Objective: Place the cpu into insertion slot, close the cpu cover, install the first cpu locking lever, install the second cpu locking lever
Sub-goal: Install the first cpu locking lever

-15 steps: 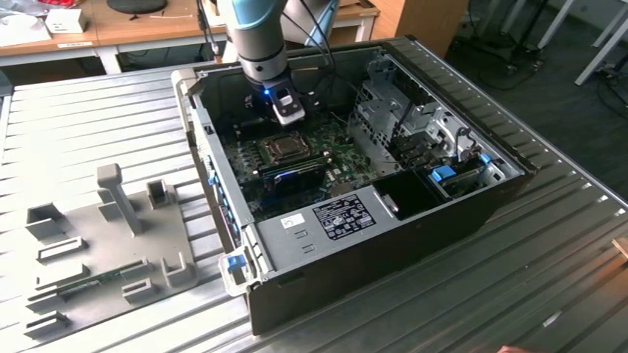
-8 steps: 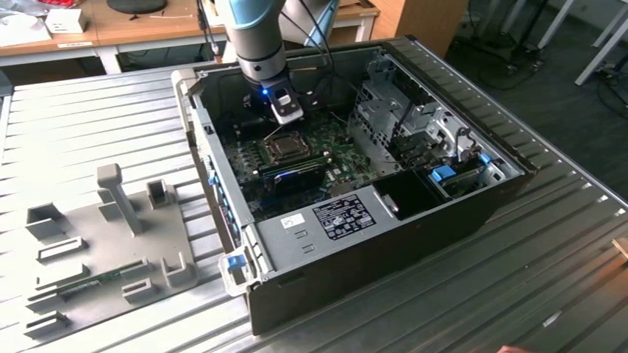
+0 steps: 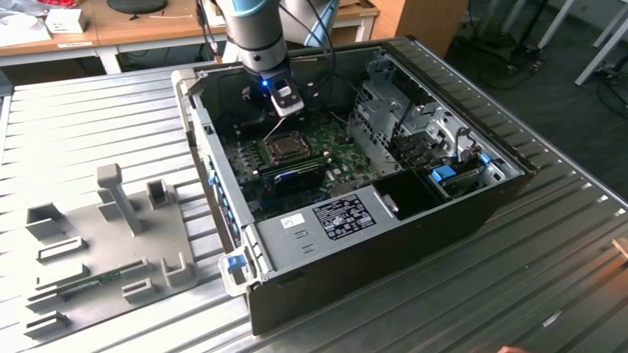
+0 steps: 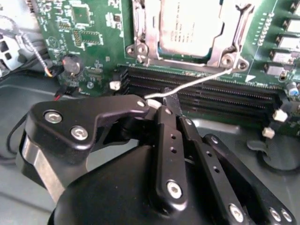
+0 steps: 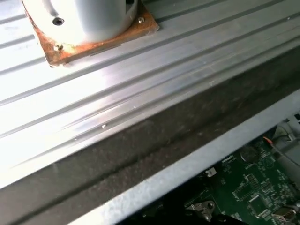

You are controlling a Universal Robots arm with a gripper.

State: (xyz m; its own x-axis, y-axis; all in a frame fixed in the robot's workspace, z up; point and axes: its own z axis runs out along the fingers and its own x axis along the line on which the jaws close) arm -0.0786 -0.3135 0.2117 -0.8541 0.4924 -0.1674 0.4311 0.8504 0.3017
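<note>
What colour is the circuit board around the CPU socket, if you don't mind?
Green, clearest in the second wrist view: the circuit board.

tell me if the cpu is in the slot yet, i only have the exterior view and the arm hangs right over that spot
Observer: Yes. In the second wrist view the cpu lies seated, and the cpu cover looks folded down around it.
Operator: where is the hand then
Observer: The hand has its tip at the free end of a thin wire locking lever. The lever runs out from the cover's corner, across the black memory slots.
Operator: first wrist view any use
Observer: Little. It looks at the ribbed metal table and the case wall, with a corner of green board.
</note>
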